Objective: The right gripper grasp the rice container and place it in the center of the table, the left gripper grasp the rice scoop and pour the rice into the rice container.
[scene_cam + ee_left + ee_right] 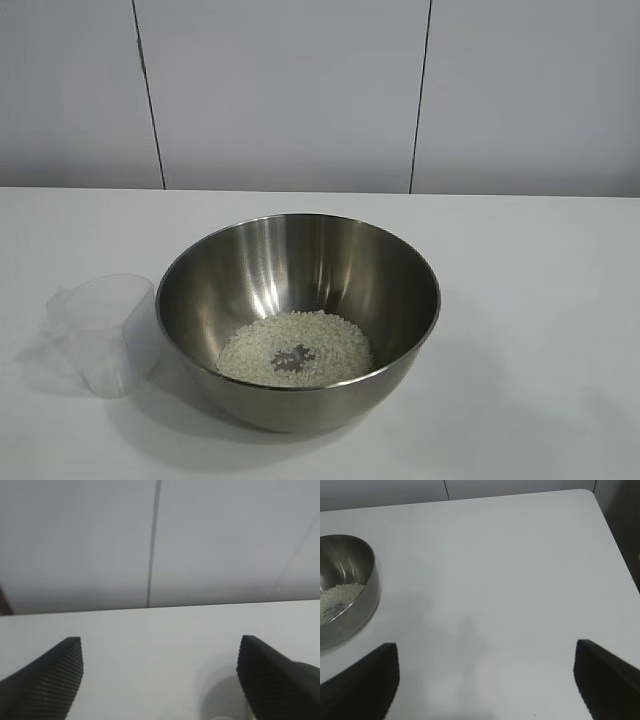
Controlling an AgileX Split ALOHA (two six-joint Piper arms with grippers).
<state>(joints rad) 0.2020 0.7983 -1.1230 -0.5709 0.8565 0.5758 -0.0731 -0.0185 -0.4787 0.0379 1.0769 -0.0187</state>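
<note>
Neither arm is seen in the exterior view. The left gripper (pixel 160 680) is shown only by its own wrist camera: two black ribbed fingers (pixel 47 680) are held wide apart, with nothing gripped between them. It is tipped only slightly downward, so that the far edge of the table and the wall behind are taken in. The right gripper (pixel 485 680) is likewise shown only by its wrist camera: its two black fingers (pixel 362 680) are spread wide, nothing is held, and it is pointed somewhat more steeply down over the right part of the table.
</note>
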